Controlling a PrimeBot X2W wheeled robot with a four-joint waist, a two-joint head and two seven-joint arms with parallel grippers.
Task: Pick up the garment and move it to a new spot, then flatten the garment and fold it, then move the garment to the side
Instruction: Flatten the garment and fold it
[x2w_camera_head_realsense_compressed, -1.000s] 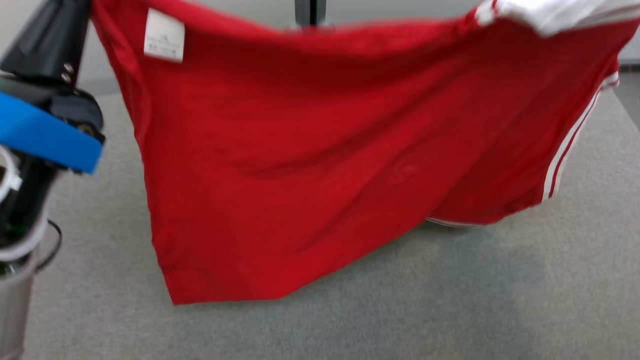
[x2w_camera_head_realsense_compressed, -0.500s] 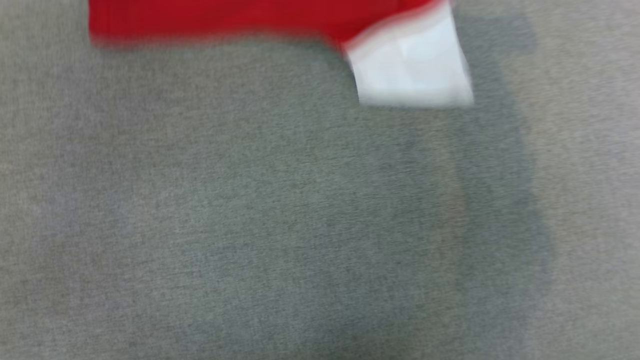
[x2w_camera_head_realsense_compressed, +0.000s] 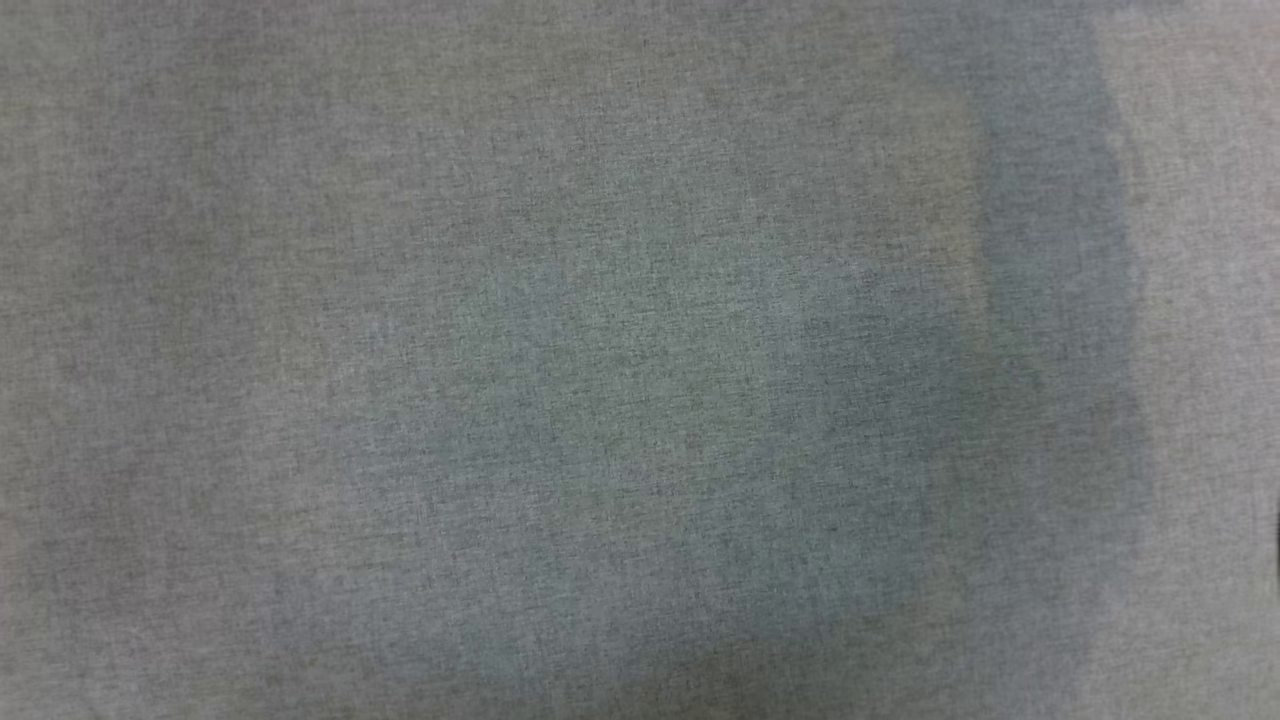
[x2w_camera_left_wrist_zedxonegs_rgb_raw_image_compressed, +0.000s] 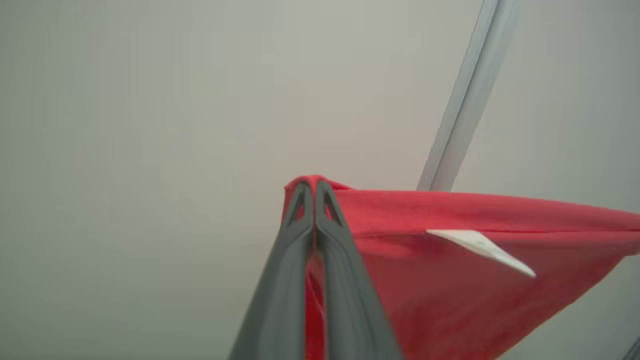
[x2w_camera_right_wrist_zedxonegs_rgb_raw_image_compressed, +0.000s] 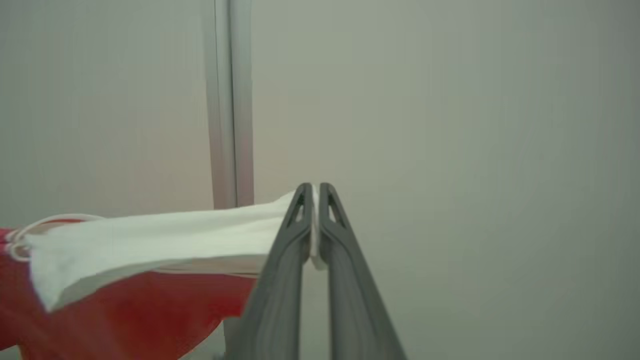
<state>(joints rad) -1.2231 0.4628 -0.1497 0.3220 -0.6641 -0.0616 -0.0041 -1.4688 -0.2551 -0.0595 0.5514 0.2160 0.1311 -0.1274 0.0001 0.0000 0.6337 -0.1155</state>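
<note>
The garment (x2w_camera_left_wrist_zedxonegs_rgb_raw_image_compressed: 450, 270) is red with a white part and a white label. In the left wrist view my left gripper (x2w_camera_left_wrist_zedxonegs_rgb_raw_image_compressed: 314, 187) is shut on a red corner of it, and the cloth hangs away to the right. My right gripper (x2w_camera_right_wrist_zedxonegs_rgb_raw_image_compressed: 314, 189) in the right wrist view is shut on the garment's white part (x2w_camera_right_wrist_zedxonegs_rgb_raw_image_compressed: 165, 235), which stretches off to the left above the red cloth (x2w_camera_right_wrist_zedxonegs_rgb_raw_image_compressed: 125, 315). Both grips are held up in the air in front of a pale wall.
The head view looks straight down on the grey fabric-covered table (x2w_camera_head_realsense_compressed: 640, 360), with soft shadows across it. A pale vertical post (x2w_camera_right_wrist_zedxonegs_rgb_raw_image_compressed: 227, 105) stands against the wall behind the garment, also seen as a slanted post (x2w_camera_left_wrist_zedxonegs_rgb_raw_image_compressed: 465, 95).
The head camera has tilted down: the hanging red garment slid up and out of the head view, leaving only the grey tabletop. Both grips stay shut.
</note>
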